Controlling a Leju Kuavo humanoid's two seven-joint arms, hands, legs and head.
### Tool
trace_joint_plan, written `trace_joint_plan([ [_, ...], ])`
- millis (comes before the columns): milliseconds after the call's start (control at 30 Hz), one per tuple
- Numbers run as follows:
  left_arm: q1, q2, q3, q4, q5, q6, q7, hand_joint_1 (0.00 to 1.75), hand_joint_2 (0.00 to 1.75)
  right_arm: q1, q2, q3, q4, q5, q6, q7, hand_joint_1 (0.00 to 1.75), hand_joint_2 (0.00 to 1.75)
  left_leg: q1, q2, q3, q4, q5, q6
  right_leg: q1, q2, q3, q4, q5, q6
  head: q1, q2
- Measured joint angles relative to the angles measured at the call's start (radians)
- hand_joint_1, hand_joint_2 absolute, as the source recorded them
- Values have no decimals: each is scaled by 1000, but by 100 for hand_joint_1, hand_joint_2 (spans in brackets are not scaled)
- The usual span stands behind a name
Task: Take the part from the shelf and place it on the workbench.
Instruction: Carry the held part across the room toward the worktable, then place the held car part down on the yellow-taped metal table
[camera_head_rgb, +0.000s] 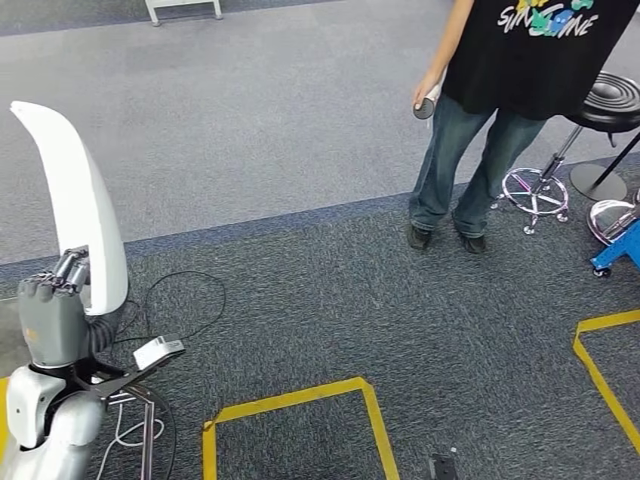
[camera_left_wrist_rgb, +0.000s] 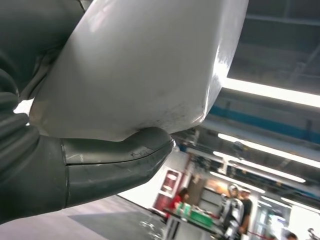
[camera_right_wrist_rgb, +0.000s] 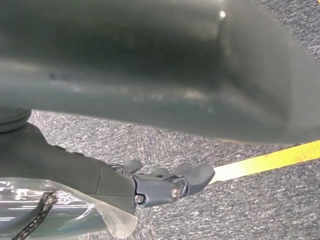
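Left hand (camera_head_rgb: 51, 318): grips the white curved part (camera_head_rgb: 83, 205), held upright at the robot's left.
Right hand (camera_right_wrist_rgb: 166, 182): fingers extended over carpet (camera_head_rgb: 317, 270); grasp state unclear.
Person (camera_head_rgb: 498, 110): standing on carpet, well apart.

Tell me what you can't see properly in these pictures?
- The white part: its lower end, hidden behind the left hand in the head view; cut off by the edges in the left wrist view.
- The right hand: whether it holds anything, hidden by a dark blurred shape in its wrist view.
- The person: cut off by the top edge.
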Motion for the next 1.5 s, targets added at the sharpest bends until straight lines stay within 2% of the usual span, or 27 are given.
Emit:
trace_joint_plan([
  [233, 6, -21, 29, -6, -15, 0, -1, 175, 175, 0, 4, 0, 0, 6, 1, 6, 0, 0, -4, 0, -1, 5, -3, 5, -4, 0, 1, -1, 1, 6, 0, 0],
  [367, 6, -22, 30, -6, -35, 0, 24, 175, 175, -3, 8, 0, 0, 7, 1, 6, 0, 0, -3, -4, 5, -7, 1, 18, -7, -4, -3, 5, -7, 16, 0, 0],
  [400, 5, -22, 30, -6, -40, 1, 30, 175, 175, -4, 9, 0, 0, 7, 1, 6, 0, 0, -1, -6, 10, -15, 5, 23, -7, -3, -14, 26, -22, 17, 1, 0],
  [433, 4, -22, 31, -6, -43, 1, 34, 175, 175, -5, 9, 0, 0, 8, 1, 7, 0, 0, 1, -9, 15, -21, 7, 28, -7, -2, -36, 71, -46, 17, 3, 0],
  [500, 2, -21, 31, -4, -50, 2, 42, 175, 175, -5, 9, 0, 0, 10, 1, 7, 0, 0, -1, -19, 17, -21, 7, 32, -6, 1, -105, 208, -105, 15, 5, 0],
  [533, 3, -21, 30, -2, -54, 2, 47, 175, 175, -5, 9, 0, 0, 11, 1, 8, 0, 0, -2, -26, 16, -20, 6, 32, -6, 1, -138, 267, -122, 15, 6, 0],
  [567, 3, -20, 30, 1, -58, 2, 53, 175, 175, -4, 9, 0, 0, 12, 1, 8, 0, 0, -2, -35, 16, -19, 5, 31, -6, 1, -157, 294, -121, 14, 6, 0],
  [600, 3, -19, 30, 3, -61, 2, 58, 175, 175, -4, 9, 0, 0, 12, 1, 8, 0, 0, -2, -45, 17, -17, 4, 29, -6, 2, -155, 281, -100, 13, 6, 0],
  [633, 2, -19, 29, 6, -63, 2, 63, 175, 175, -4, 9, 0, 0, 13, 1, 8, 0, 0, -1, -56, 17, -13, 1, 26, -7, 8, -134, 228, -63, 12, 6, 0],
  [700, -2, -17, 28, 10, -67, 2, 71, 175, 175, -5, 9, 0, 0, 13, 1, 9, 0, 0, 1, -78, 14, 0, -6, 16, -12, 45, -68, 93, -7, 11, 6, 0],
  [733, -4, -16, 28, 12, -69, 3, 74, 175, 175, -6, 10, 1, 0, 14, 1, 9, 0, 0, 2, -88, 10, 6, -9, 10, -13, 62, -45, 50, 4, 11, 6, 0],
  [767, -6, -15, 27, 14, -71, 3, 76, 175, 175, -6, 10, 1, 1, 14, 1, 9, 0, 0, 4, -97, 5, 9, -9, 4, -13, 72, -34, 33, 2, 10, 6, 0],
  [867, -6, -10, 27, 18, -72, 4, 80, 175, 175, -7, 11, 1, 1, 14, 1, 10, 0, 0, 9, -119, -2, 12, -9, -12, -10, 48, -29, 31, 3, 1, 5, 0],
  [933, -9, -6, 26, 19, -72, 5, 83, 175, 175, -9, 13, 0, 1, 14, 1, 9, 0, 0, 8, -75, -21, 52, -33, -22, -11, 25, -21, 23, 3, -10, 0, 0],
  [1000, -13, -4, 25, 22, -72, 6, 90, 175, 175, -8, 14, 1, 0, 15, 1, 9, 0, 0, 8, -14, -76, 166, -86, -31, -7, -1, -13, 20, -2, -19, -4, 0],
  [1033, -14, -2, 23, 24, -72, 6, 97, 175, 175, -8, 15, 1, 0, 15, 1, 9, 0, 0, 10, -4, -110, 231, -109, -34, -6, -15, -12, 21, -4, -22, -4, 0],
  [1067, -13, 1, 21, 27, -72, 6, 105, 175, 175, -7, 15, 1, 0, 15, 0, 10, 0, 0, 13, -1, -136, 278, -121, -36, -5, -27, -11, 21, -6, -24, -5, 0],
  [1100, -12, 5, 18, 30, -72, 6, 116, 175, 175, -7, 15, 0, 0, 15, 0, 10, 0, 0, 14, 0, -146, 293, -115, -37, -4, -40, -9, 21, -9, -24, -5, 0],
  [1133, -12, 11, 14, 33, -72, 6, 127, 175, 175, -7, 15, 0, 0, 15, 0, 10, 0, 0, 15, 3, -136, 267, -89, -36, -4, -51, -7, 21, -11, -24, -5, 0],
  [1167, -12, 17, 9, 35, -72, 6, 138, 175, 175, -7, 15, 0, 0, 15, -1, 11, 0, 0, 15, 11, -108, 207, -51, -35, -3, -63, -3, 21, -14, -23, -5, 0],
  [1233, -16, 29, -2, 39, -72, 6, 157, 175, 175, -7, 15, 0, 0, 14, 0, 11, 0, 0, 6, 59, -44, 74, 1, -27, 0, -84, 5, 21, -21, -18, -6, 0],
  [1267, -18, 33, -9, 40, -73, 6, 162, 175, 175, -8, 15, 0, 0, 14, 0, 11, 0, 0, 0, 79, -25, 34, 9, -22, 4, -95, 7, 21, -24, -14, -6, 0],
  [1300, -21, 36, -15, 41, -73, 6, 167, 175, 175, -8, 15, 0, 0, 13, 0, 11, 0, 0, -5, 90, -21, 19, 5, -18, 7, -106, 9, 21, -27, -10, -6, 0],
  [1367, -22, 44, -22, 42, -73, 6, 172, 175, 175, -9, 16, 0, 0, 12, 0, 11, 0, 0, -7, 70, -23, 14, 6, -7, 8, -127, 12, 20, -34, -1, -5, 0],
  [1400, -22, 47, -24, 42, -73, 6, 174, 175, 175, -10, 16, 0, 0, 12, 0, 11, 0, 0, -5, 57, -23, 11, 7, -2, 6, -116, 10, 26, -41, 4, -4, 0],
  [1433, -24, 50, -25, 43, -73, 7, 174, 175, 175, -12, 16, 0, 0, 12, 0, 11, 0, 0, -2, 44, -21, 8, 9, 5, 4, -90, -1, 49, -56, 8, -3, 0],
  [1500, -27, 52, -29, 43, -74, 8, 175, 175, 175, -11, 16, 0, 0, 12, 1, 11, 0, 0, 1, 19, -19, 6, 10, 14, 1, -25, -56, 160, -108, 12, 1, 0],
])
